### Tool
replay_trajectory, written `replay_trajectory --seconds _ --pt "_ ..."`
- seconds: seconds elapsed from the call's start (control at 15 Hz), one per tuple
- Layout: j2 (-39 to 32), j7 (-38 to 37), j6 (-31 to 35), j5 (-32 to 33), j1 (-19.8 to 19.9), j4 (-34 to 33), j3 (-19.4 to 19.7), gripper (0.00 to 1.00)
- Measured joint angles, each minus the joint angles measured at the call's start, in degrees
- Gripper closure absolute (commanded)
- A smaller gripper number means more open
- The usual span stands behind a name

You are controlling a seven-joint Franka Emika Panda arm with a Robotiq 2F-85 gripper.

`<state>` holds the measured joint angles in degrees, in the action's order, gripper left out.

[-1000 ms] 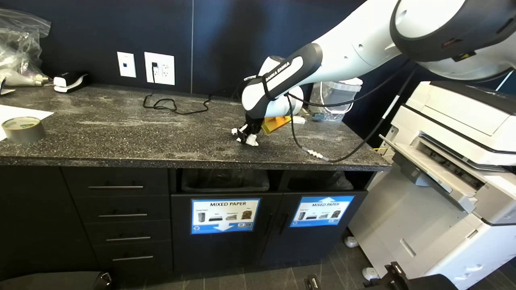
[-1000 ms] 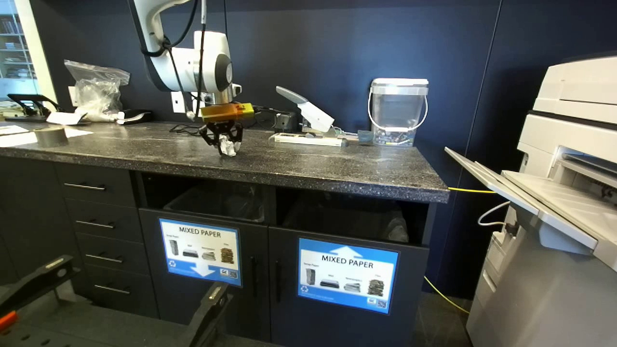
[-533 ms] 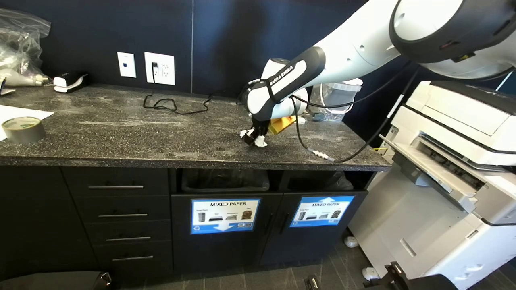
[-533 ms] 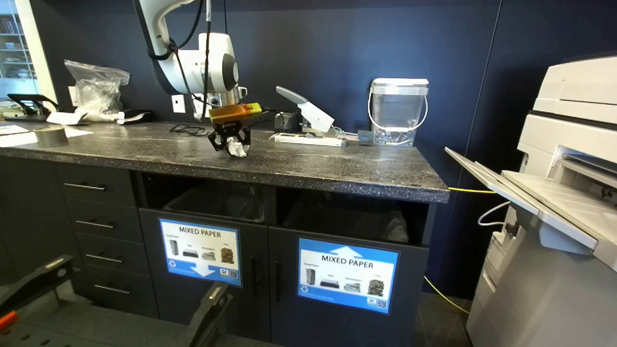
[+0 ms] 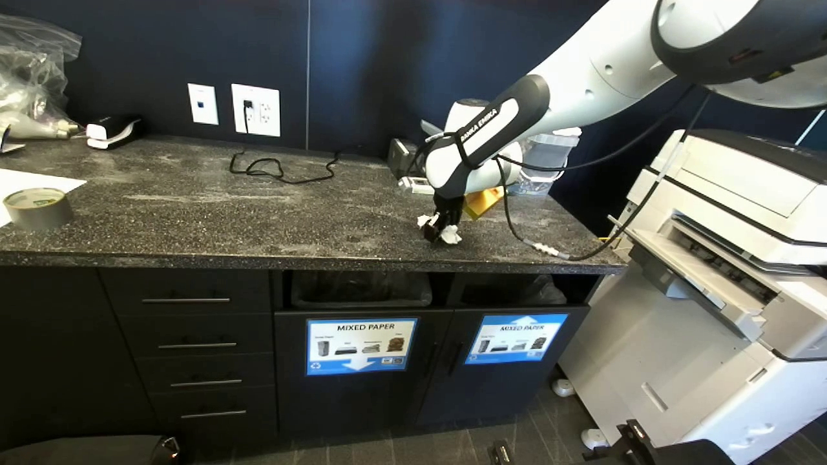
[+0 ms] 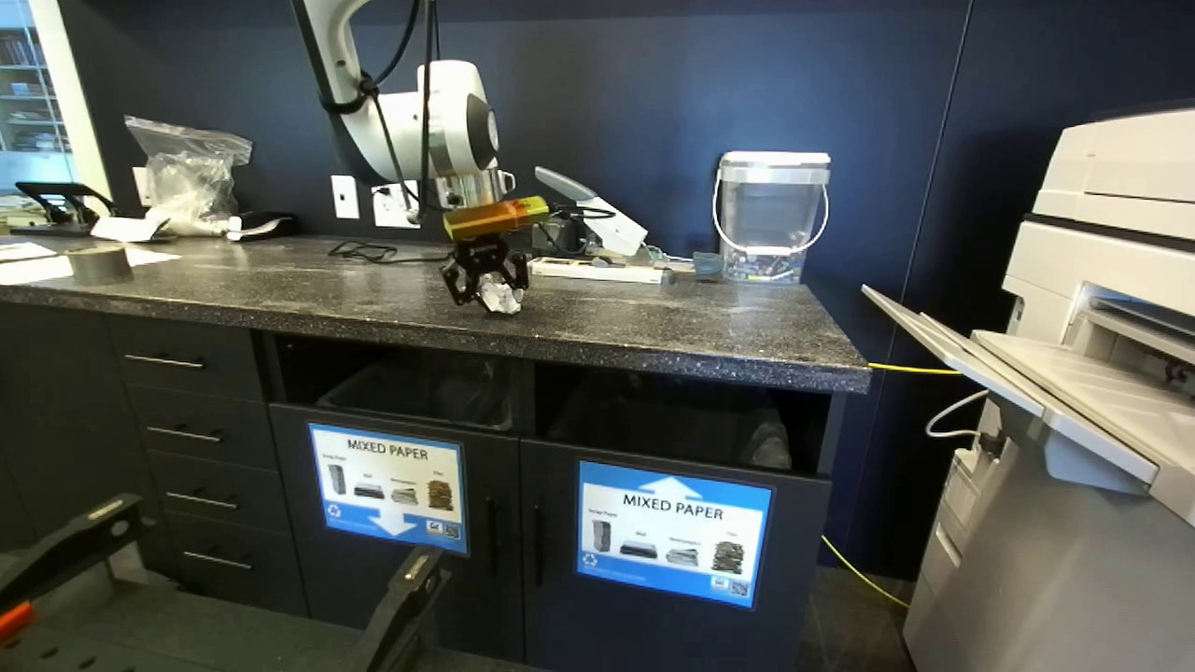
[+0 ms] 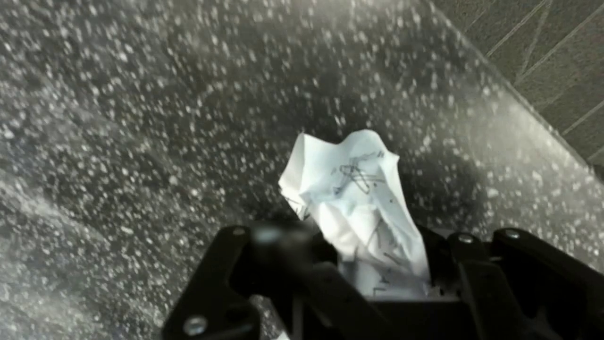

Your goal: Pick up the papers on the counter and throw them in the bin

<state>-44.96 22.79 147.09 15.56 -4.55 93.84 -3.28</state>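
Well, crumpled paper (image 7: pixel 356 203) pinched in hand (image 6: pixel 489 289), low over counter (image 6: pixel 653 322).

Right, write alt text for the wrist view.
Crumpled white paper with dark marks, pinched in the black gripper over the dark speckled counter. The counter's edge cuts diagonally across the upper right, with grey floor beyond.

In front of the bucket (image 6: pixel 772 213), the bench (image 6: pixel 663 319) gave free passage; near the bucket, a white bar (image 6: pixel 577 270) obstructed the way.
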Motion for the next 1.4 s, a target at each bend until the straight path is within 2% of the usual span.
replay_trajectory --seconds 0.47,0.87,1.4 --pt "5.4 0.3 0.9 -0.2 8.2 11.5 2.9 0.90" --pt "6.8 0.3 4.7 -1.8 14.9 16.9 3.1 0.90" --pt "6.9 0.0 10.9 -5.6 18.4 21.1 3.0 0.90"
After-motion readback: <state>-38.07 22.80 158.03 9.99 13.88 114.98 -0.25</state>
